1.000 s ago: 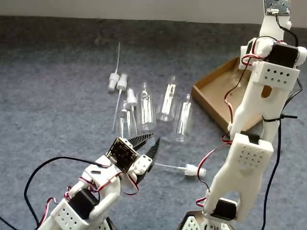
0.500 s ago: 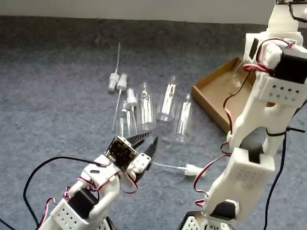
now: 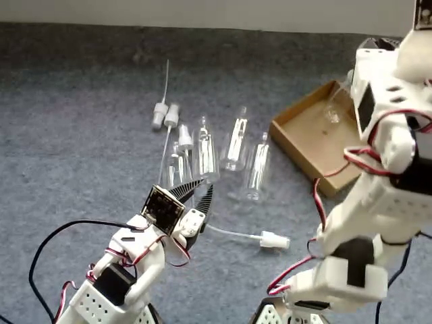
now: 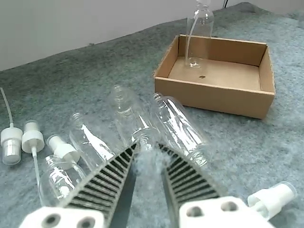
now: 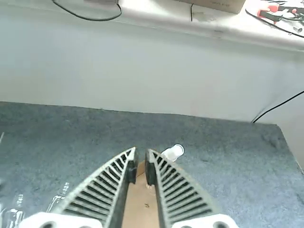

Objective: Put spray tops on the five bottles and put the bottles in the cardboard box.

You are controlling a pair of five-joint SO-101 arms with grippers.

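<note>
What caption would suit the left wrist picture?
Left gripper near loose clear bottles and spray tops; cardboard box beyond holds one bottle.

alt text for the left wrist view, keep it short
The left gripper, open and empty, points at four clear bottles lying on grey carpet. Beyond them, a cardboard box holds a fifth bottle, standing with a tube inside. White spray tops lie on the carpet near the bottles.

A grey felt mat (image 3: 74,169) lies underneath; a white wall (image 5: 142,76) rises along its far edge, with a black cable (image 5: 85,18) on the ledge (image 5: 156,15) above
</note>
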